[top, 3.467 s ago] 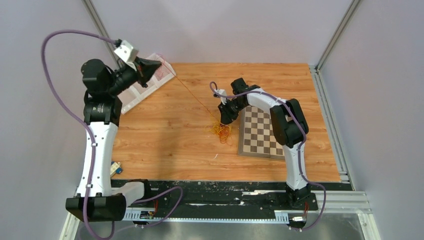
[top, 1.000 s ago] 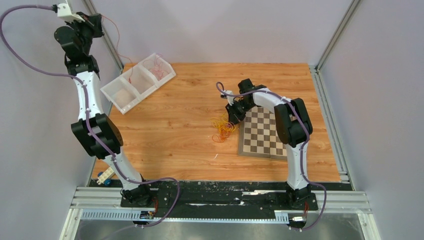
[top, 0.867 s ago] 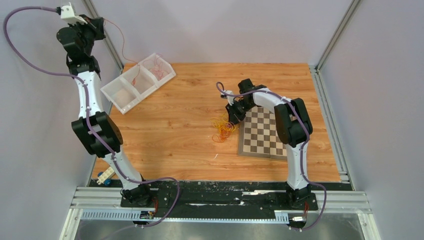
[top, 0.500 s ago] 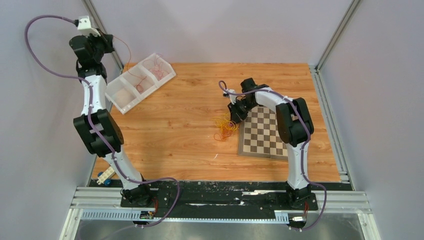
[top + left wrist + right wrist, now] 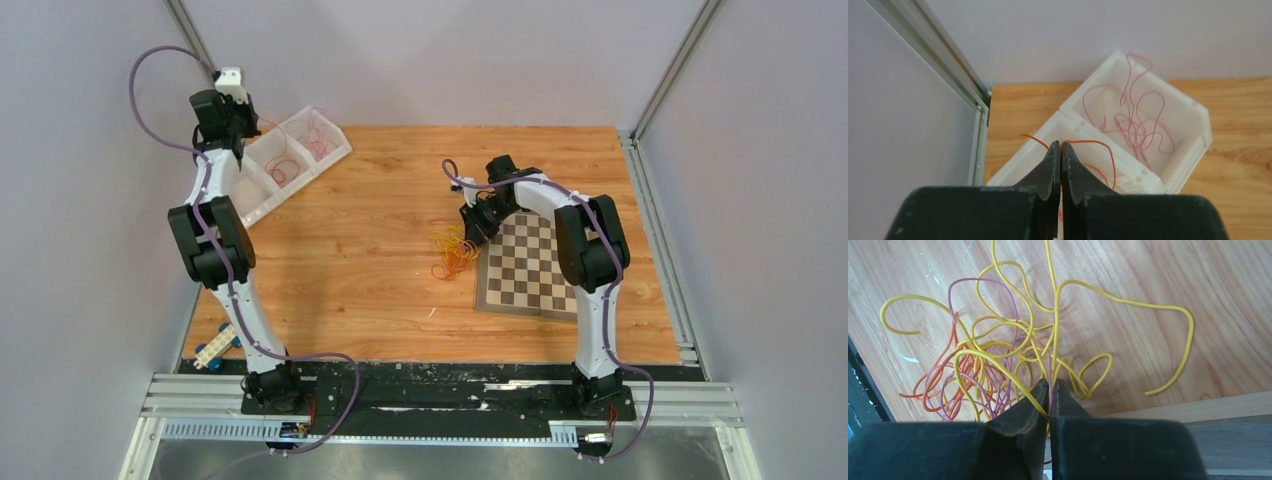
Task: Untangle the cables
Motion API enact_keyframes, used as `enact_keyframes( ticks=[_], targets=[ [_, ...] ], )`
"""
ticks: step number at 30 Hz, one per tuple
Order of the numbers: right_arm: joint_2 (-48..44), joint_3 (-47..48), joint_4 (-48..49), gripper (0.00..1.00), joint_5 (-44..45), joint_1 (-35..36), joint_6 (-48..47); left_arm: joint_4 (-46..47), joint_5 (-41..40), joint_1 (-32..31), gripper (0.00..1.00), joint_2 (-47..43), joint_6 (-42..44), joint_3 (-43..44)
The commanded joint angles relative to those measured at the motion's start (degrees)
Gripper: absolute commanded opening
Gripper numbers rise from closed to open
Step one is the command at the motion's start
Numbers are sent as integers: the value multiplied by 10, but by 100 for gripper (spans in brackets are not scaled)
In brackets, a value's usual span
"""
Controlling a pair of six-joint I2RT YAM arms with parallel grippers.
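Note:
The cables (image 5: 450, 254) lie as a small tangle of yellow, orange and purple strands on the table, left of the chessboard (image 5: 527, 266). In the right wrist view the tangle (image 5: 998, 365) spreads in front of my right gripper (image 5: 1050, 385), which is shut on yellow and purple strands. My right gripper (image 5: 478, 228) sits at the tangle's right edge. My left gripper (image 5: 232, 128) is raised over the white bin (image 5: 285, 160). It is shut on a single orange cable (image 5: 1098, 150) whose loose end hangs into the middle compartment. Pink strands (image 5: 1138, 120) lie in the far compartment.
The white bin (image 5: 1193, 115) with three compartments stands at the table's back left corner by the aluminium frame post (image 5: 943, 60). A small blue and white object (image 5: 215, 348) lies at the near left table edge. The walls stand close on both sides.
My left arm has swung down and right from high at the left wall to just over the bin, carrying the orange cable into the middle compartment. My right gripper has shifted slightly right with the tangle.

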Motion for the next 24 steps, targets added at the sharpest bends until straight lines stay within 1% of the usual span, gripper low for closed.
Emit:
enact_keyframes(
  ticks=[1,4,6,7,8,9,10,11,12,13,14,15,17,19,21,22,23,24],
  targets=[
    [5,3,-8,7,-6,-9,-10,-21,-15,-18,0,31,69,21],
    [2,2,-11,7,-15,-9,-10,-57,-11,-25,0,56,91,37],
    [-4,2,-11,6,-26,-9,-12,-84,2,-27,4,67,95,51],
    [-8,3,-11,6,-32,-10,-13,-92,8,-27,11,67,94,53],
    [-10,5,-11,6,-39,-9,-13,-104,10,-27,15,64,94,54],
    [-13,7,-11,6,-45,-9,-13,-110,12,-27,27,60,93,53],
    [-14,10,-10,6,-52,-9,-13,-124,15,-26,34,50,93,54],
    [-16,14,-10,6,-58,-8,-12,-132,19,-26,46,44,93,55],
    [-16,18,-10,6,-65,-7,-12,-149,31,-25,52,28,92,57],
    [-18,21,-8,6,-73,-7,-12,-156,36,-22,62,17,89,56],
    [-20,24,-7,5,-80,-5,-13,-169,47,-21,65,-5,87,51],
    [-24,26,-5,5,-90,-3,-13,-180,53,-17,72,-17,83,47],
    [-36,27,5,4,-109,2,-12,-194,79,-10,77,-58,77,32],
    [-54,25,17,2,-127,10,-13,-201,120,-3,79,-108,83,5],
    [-71,22,33,0,-143,21,-13,-205,179,-2,79,-185,100,-41],
    [-78,20,39,0,-150,27,-13,-208,244,-2,79,-204,104,-74],
    [-85,20,46,0,-152,36,-13,-212,279,-3,79,-240,103,-94],
    [-91,20,51,0,-155,43,-15,-214,344,-10,78,-256,97,-136]
  ],
)
